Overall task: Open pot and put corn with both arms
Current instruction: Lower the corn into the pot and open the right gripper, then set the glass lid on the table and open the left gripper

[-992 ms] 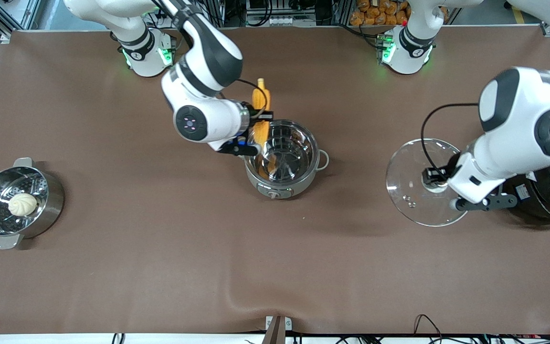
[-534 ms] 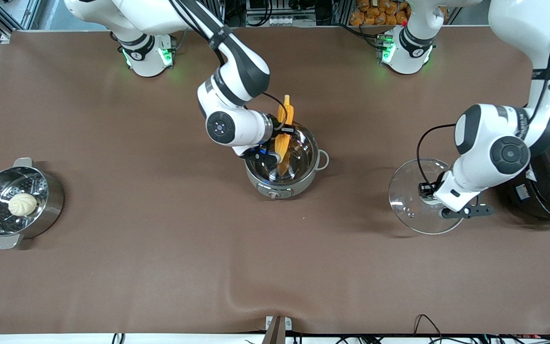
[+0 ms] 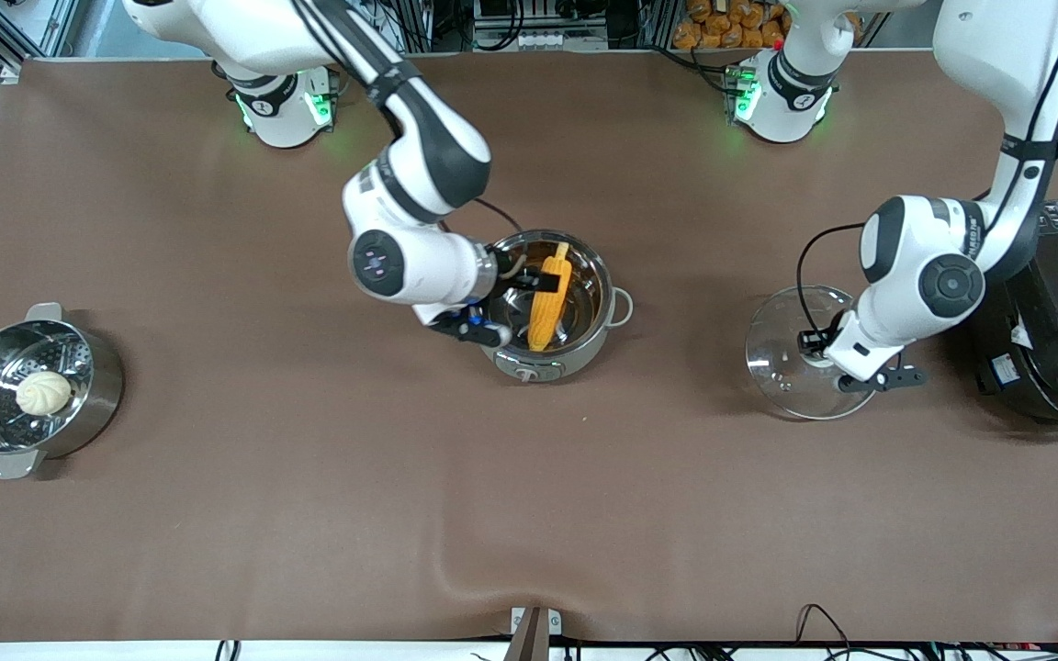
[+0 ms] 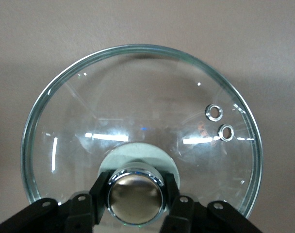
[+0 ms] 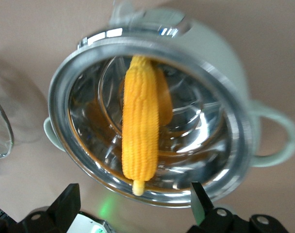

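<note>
Hovering over the pot (image 3: 543,303), right jaws spread, corn (image 3: 548,296) inside; left jaws pinching lid knob (image 4: 135,195).

Place: robotics lab | Evidence: two white robot arms with black joint bands (image 3: 419,156), bases lit green, bolted along one edge of a wide brown-covered surface (image 3: 309,514) | aluminium framing, power strips and loose black cables (image 3: 823,620) round the edges | cookware set out as props, not a kitchen
</note>
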Motion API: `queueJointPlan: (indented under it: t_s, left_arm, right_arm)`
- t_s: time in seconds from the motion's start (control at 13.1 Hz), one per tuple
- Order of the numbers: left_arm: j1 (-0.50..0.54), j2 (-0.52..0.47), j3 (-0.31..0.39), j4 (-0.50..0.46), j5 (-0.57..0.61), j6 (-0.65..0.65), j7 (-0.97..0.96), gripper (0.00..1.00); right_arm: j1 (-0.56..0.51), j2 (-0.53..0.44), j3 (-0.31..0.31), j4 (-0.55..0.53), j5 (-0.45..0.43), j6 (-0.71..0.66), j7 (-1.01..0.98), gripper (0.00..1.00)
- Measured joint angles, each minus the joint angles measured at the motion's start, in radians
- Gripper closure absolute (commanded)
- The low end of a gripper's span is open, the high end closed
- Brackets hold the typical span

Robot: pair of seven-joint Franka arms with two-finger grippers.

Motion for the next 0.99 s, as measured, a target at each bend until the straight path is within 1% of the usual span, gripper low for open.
queueJointPlan:
  t_s: [0.15, 0.23, 0.31, 0.38, 0.46, 0.53, 0.61, 0.69, 0.84, 0.99]
  left_arm:
    - [0.000, -0.018, -0.001, -0.068, 0.000, 0.057, 0.000, 1.00]
    - [0.000, -0.021, -0.003, -0.085, 0.000, 0.066, -0.002, 1.00]
    - [0.000, -0.021, -0.007, -0.092, 0.000, 0.069, -0.005, 1.00]
    - [0.000, -0.021, -0.015, -0.097, 0.000, 0.069, -0.007, 0.83]
    - [0.000, -0.021, -0.021, -0.100, 0.000, 0.069, -0.009, 0.56]
    - [0.000, -0.021, -0.025, -0.100, 0.000, 0.069, -0.011, 0.38]
    - [0.000, -0.021, -0.027, -0.100, 0.000, 0.070, -0.011, 0.09]
    - [0.000, -0.021, -0.028, -0.100, 0.000, 0.072, -0.011, 0.00]
    - [0.000, -0.022, -0.030, -0.091, 0.000, 0.076, -0.011, 0.00]
    - [0.001, -0.031, -0.030, -0.064, 0.000, 0.078, -0.011, 0.00]
  right_arm:
    - [-0.063, -0.072, -0.009, 0.012, -0.163, -0.064, 0.001, 0.00]
    - [-0.102, -0.114, -0.017, 0.013, -0.252, -0.080, 0.001, 0.00]
    - [-0.151, -0.149, -0.023, 0.013, -0.314, -0.089, 0.000, 0.00]
    - [-0.209, -0.177, -0.026, 0.013, -0.347, -0.091, -0.026, 0.00]
    - [-0.265, -0.197, -0.029, 0.014, -0.368, -0.092, -0.095, 0.00]
    - [-0.318, -0.212, -0.033, 0.014, -0.394, -0.092, -0.189, 0.00]
    - [-0.367, -0.222, -0.035, 0.015, -0.415, -0.092, -0.292, 0.00]
    - [-0.413, -0.228, -0.037, 0.021, -0.427, -0.098, -0.396, 0.00]
    - [-0.498, -0.238, -0.040, 0.066, -0.458, -0.192, -0.593, 0.00]
    - [-0.540, -0.249, -0.041, 0.151, -0.554, -0.330, -0.707, 0.00]
